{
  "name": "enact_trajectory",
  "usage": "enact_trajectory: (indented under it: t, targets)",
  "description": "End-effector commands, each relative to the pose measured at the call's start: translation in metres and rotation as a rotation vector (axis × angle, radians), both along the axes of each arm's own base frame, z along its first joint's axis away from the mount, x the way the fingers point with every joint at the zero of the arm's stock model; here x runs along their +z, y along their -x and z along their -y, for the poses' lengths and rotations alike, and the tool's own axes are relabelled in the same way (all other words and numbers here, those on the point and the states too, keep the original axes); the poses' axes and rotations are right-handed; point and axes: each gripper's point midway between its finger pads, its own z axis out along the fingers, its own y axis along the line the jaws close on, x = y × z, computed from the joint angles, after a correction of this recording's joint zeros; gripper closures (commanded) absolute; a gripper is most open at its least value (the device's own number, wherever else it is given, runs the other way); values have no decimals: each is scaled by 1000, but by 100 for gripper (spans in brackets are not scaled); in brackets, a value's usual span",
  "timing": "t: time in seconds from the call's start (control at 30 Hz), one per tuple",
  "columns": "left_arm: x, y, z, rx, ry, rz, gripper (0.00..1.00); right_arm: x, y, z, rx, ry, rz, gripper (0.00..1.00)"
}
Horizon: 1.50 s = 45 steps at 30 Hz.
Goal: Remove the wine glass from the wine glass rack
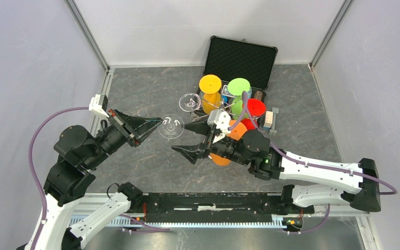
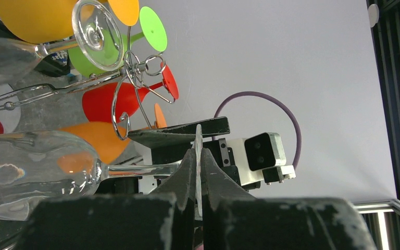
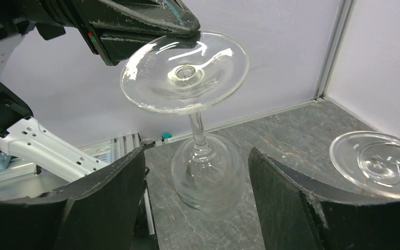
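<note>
- Top external: left gripper point(image 1: 158, 123) clamped on the round foot of a clear wine glass point(image 1: 171, 126).
- Right gripper point(image 1: 183, 138) jaws apart, near its bowl.
- Grey marbled table point(image 1: 146, 94), white walls point(image 1: 187, 26).

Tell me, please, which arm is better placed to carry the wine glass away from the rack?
Left, probably: the left gripper jaws pinch the wine glass by its foot; the right gripper jaws stand open, empty.
</note>
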Motion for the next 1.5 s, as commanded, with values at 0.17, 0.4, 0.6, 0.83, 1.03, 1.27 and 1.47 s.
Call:
enact_trajectory:
  t: [0.17,0.4,0.6,0.83,1.03,1.27,1.47]
  targets:
    - [33,11,-7,0,85,69,98,53,6,-2,36,-181,36,24]
    - [35,14,-9,-2,93,73,98,56,4,-9,37,-190,45,30]
    - [35,15,-9,-3,96,73,98,56,10,-18,81,-186,77,36]
    - [34,16,-9,-8,98,69,98,63,22,-24,147,-215,131,47]
    - [34,17,-10,-5,103,71,98,70,23,-25,155,-244,150,66]
    - [34,19,-11,-9,108,71,98,71,20,-31,146,-248,141,90]
    - [38,20,-13,0,89,106,97,76,15,-28,118,-271,126,100]
